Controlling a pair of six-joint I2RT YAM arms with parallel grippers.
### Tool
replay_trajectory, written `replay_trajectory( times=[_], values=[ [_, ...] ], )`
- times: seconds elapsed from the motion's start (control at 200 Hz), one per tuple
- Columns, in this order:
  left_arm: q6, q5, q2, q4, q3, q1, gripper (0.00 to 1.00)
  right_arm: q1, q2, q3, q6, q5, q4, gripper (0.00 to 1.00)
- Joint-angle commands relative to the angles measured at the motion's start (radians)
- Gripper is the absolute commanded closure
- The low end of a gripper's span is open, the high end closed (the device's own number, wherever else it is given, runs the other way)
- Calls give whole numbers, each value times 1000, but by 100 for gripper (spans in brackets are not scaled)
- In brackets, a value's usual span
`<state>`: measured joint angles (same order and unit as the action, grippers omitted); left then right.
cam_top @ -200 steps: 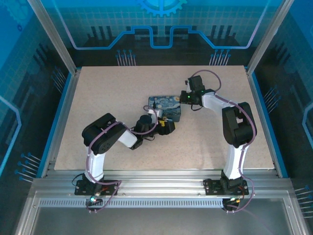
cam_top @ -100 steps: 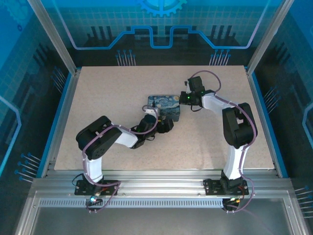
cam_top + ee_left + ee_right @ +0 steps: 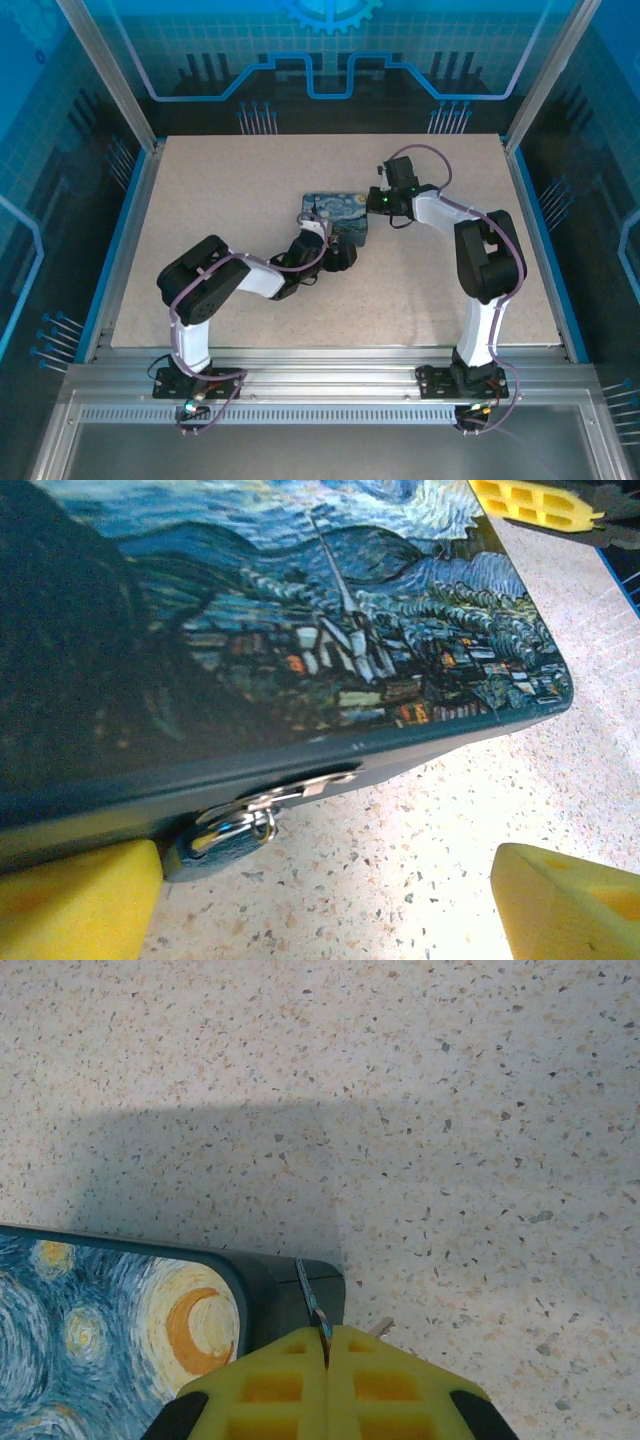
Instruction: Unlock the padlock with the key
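The small dark padlock [image 3: 205,850] is seen hanging by its silver shackle from the hasp on the near edge of the rectangular case printed with a swirling blue night-sky painting [image 3: 330,630], low against the speckled beige surface [image 3: 420,870]. Over the last second the left pincer [image 3: 320,905] has been brought closer to that edge and its yellow fingers [image 3: 70,905] have been spread slightly wider, so the padlock is now framed between them, though nearer one finger; this is judged to be the approach for steadying the lock. The left pincer is held wide open and nothing is gripped or touched. At the case's far corner, the right pincer [image 3: 325,1345] is kept unmoved and fully closed on the thin silver metal key [image 3: 312,1305], which is not yet brought to the padlock.
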<state>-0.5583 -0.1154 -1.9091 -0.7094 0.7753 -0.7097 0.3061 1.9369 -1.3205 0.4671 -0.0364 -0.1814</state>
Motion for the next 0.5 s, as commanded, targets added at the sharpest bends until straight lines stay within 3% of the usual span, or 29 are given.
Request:
replay_trajectory(
  times=[0.0, 0.095, 0.495],
  values=[
    [44, 44, -34, 35, 49, -5, 13, 20, -36, 20, 7, -32, 20, 100],
    [59, 58, -32, 16, 50, -4, 13, 22, -32, 20, 7, -40, 23, 100],
    [36, 183, -26, -169, -18, 31, 32, 31, -38, 33, 6, -42, 33, 100]
  ],
)
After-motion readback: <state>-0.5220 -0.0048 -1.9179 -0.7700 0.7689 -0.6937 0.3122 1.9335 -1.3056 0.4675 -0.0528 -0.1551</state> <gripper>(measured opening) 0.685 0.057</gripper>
